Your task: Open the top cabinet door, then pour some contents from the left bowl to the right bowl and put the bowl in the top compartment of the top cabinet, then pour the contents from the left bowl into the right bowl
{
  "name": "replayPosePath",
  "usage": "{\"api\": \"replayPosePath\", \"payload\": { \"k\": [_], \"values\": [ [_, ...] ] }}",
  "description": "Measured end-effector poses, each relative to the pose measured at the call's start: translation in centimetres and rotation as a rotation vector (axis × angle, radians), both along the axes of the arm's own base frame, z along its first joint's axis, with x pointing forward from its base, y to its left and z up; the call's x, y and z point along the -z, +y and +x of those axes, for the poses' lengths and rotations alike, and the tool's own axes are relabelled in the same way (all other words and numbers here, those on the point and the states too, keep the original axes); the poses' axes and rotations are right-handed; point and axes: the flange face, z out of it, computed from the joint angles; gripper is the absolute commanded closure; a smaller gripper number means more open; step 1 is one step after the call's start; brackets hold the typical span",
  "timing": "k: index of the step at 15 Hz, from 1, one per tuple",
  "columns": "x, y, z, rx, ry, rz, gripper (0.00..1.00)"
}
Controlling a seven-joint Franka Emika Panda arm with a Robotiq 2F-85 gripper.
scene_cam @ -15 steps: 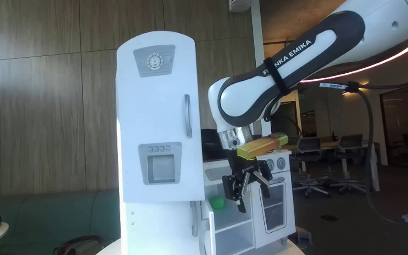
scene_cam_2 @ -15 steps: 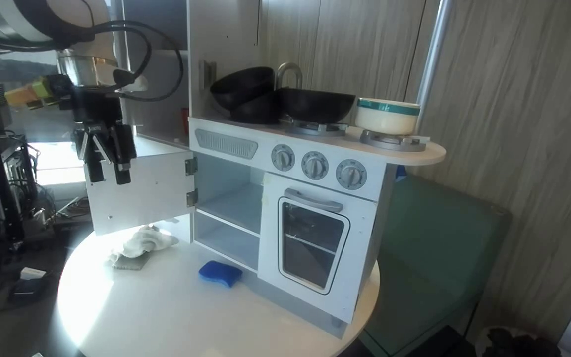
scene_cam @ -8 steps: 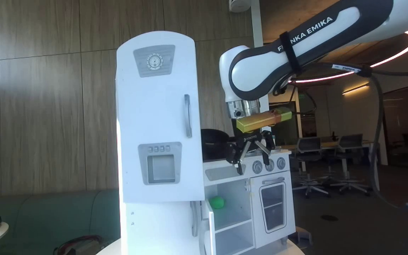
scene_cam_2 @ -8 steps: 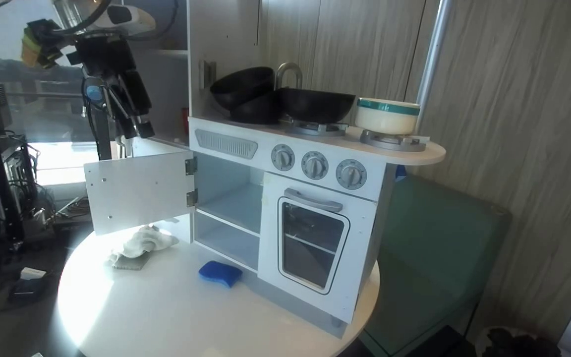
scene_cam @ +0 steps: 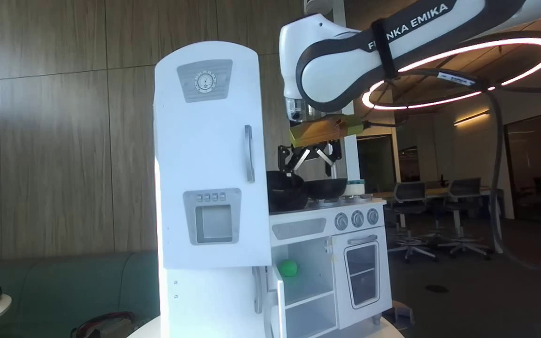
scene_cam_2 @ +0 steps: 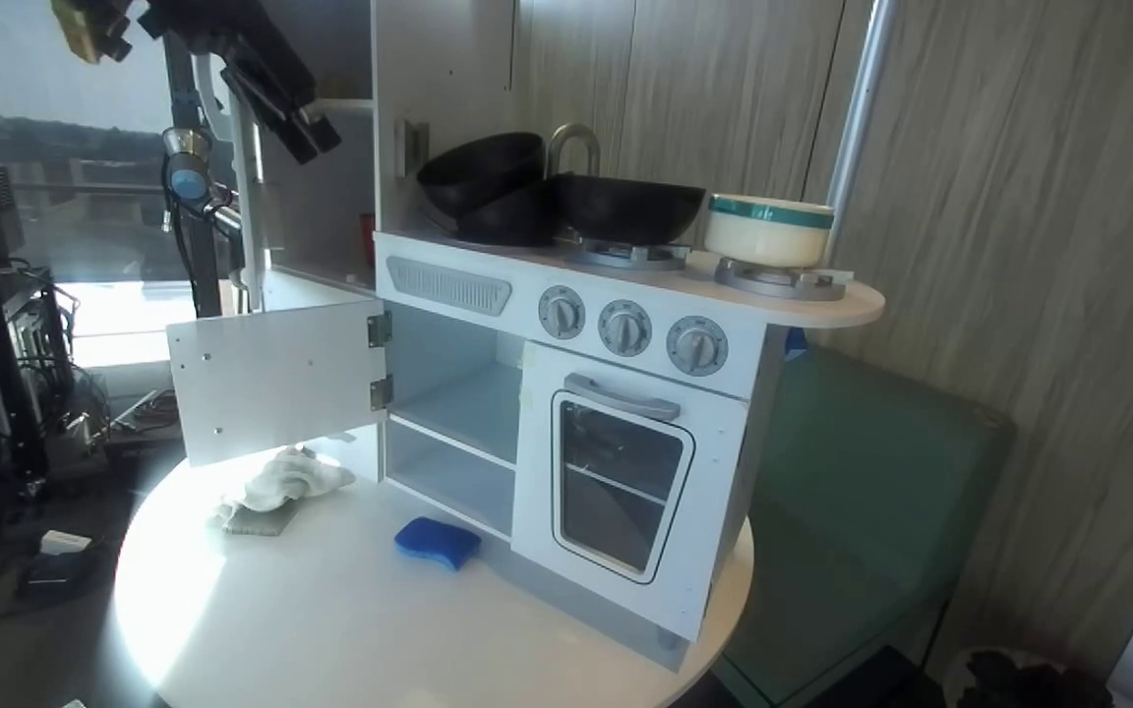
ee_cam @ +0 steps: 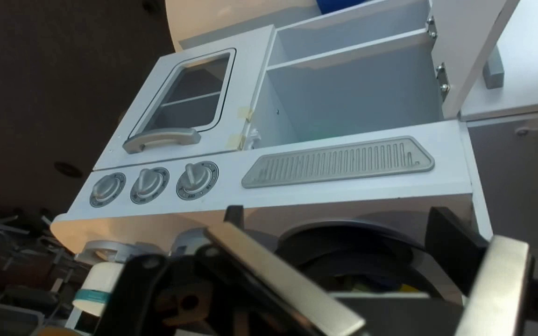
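Robotiq gripper (scene_cam: 309, 173), fingers spread and nothing held, is poised apart from two black bowls (scene_cam_2: 483, 177), the upper tilted over the lower, on the play-kitchen stove unit (scene_cam_2: 539, 442). With the lower cabinet door (scene_cam: 204, 164) already swung wide, the reach toward the bowls is judged to be in hand; next, a rim should be straddled and gripped. Which is left and which right cannot be told.

On my feeds I count three pans (scene_cam_2: 628, 210) and one fridge (scene_cam: 210, 173) near the pincer (scene_cam: 310, 173); below it, two burners (scene_cam_2: 775, 284), one pot (scene_cam_2: 768, 237), three knobs (scene_cam_2: 625, 328), one grille (scene_cam_2: 449, 285) and one oven (scene_cam_2: 626, 472); well below it, one sponge (scene_cam_2: 437, 543) and one cloth (scene_cam_2: 289, 479).
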Motion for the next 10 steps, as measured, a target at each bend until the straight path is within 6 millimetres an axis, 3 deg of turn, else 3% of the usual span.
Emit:
{"api": "replayPosePath", "payload": {
  "k": [7, 10],
  "values": [
    [-2.3, 2.7, 0.9, -0.097, -0.24, -0.057, 0.0],
    [-1.8, 5.8, -0.2, -0.175, -0.252, -0.038, 0.0]
  ]
}}
